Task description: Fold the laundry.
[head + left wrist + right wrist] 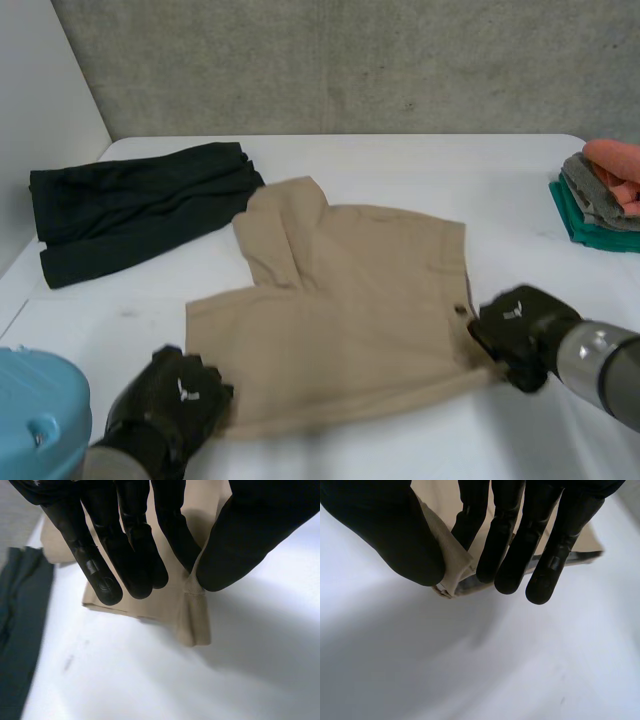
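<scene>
Item 1, left hand (pixel 170 400), lower left of frame: thumb and fingers (pixel 127 550) pinch the near-left corner of the tan garment (pixel 340 300)

Item 2, right hand (pixel 520 332), lower right: thumb and fingers (pixel 512 545) pinch the near-right corner

Item 3, tan garment, frame centre: near edge lifted off the white table (pixel 420 160), far-left part bunched. Its near hem runs left to right between my two hands, and its body lies beyond both, toward the upper frame. I judge the fold carries this hem away from me, hands level

Item 4, black garment (pixel 130 205), upper left, and folded stack (pixel 600 200), right edge: only the stack is well apart from the work; the black garment's right end lies right up against the tan one
</scene>
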You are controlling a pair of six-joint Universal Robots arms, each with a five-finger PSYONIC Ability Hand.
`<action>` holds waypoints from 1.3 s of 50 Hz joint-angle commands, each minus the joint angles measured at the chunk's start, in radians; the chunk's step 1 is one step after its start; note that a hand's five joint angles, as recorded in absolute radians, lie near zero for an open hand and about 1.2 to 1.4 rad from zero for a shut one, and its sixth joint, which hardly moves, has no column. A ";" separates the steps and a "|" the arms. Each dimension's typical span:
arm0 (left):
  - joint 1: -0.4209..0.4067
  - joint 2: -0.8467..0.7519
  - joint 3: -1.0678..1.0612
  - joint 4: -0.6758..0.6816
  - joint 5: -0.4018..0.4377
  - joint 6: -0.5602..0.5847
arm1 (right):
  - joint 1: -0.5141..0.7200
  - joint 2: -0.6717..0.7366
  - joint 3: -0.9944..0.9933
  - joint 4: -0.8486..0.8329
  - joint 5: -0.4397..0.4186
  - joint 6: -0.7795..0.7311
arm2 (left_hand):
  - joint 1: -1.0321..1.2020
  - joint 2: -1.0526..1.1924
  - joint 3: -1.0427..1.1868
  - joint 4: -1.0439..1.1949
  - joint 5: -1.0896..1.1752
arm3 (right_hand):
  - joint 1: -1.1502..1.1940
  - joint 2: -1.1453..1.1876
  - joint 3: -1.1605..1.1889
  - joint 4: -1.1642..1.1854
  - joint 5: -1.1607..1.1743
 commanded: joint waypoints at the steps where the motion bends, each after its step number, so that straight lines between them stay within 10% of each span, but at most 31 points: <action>1: -0.043 -0.016 0.015 0.012 0.012 -0.008 | -0.021 -0.023 0.051 -0.012 -0.001 -0.094 | 0.223 0.199 0.209 0.194 0.249 | 0.399 0.219 0.212 0.205 0.230; 3: -0.012 -0.036 0.027 0.081 0.009 -0.004 | -0.015 -0.016 0.063 -0.061 -0.001 -0.064 | 0.223 0.199 0.209 0.194 0.249 | 0.399 0.219 0.212 0.205 0.230; 7: 0.044 -0.049 0.056 0.181 0.009 0.004 | -0.012 -0.011 0.091 -0.120 -0.004 -0.021 | -0.856 -0.880 -0.870 -0.885 -0.830 | 0.399 0.219 0.212 0.205 0.230; 9: 0.061 -0.049 0.076 0.199 0.012 0.003 | -0.013 -0.007 0.100 -0.138 -0.004 -0.012 | -0.998 -1.023 -1.013 -1.028 -0.972 | 0.399 0.219 0.212 0.205 0.230; 16: 0.139 -0.058 0.193 0.287 0.074 -0.002 | -0.013 -0.003 0.120 -0.169 -0.012 -0.008 | -0.954 -0.978 -0.968 -0.983 -0.928 | 0.399 0.219 0.212 0.205 0.230; 22: 0.257 -0.162 0.306 0.388 0.300 -0.001 | -0.013 -0.003 0.143 -0.209 -0.012 -0.004 | -0.839 -0.864 -0.853 -0.869 -0.813 | 0.399 0.219 0.212 0.205 0.230; 39: 0.406 -0.872 1.062 0.219 0.716 0.004 | -0.013 0.049 0.150 -0.265 -0.012 0.045 | -0.645 -0.670 -0.659 -0.675 -0.619 | 0.399 0.219 0.212 0.205 0.230; 65: 0.413 -0.994 1.187 0.083 0.685 0.067 | -0.023 0.079 0.160 -0.296 -0.012 0.043 | 0.094 0.070 0.080 0.065 0.120 | 0.399 0.219 0.212 0.205 0.230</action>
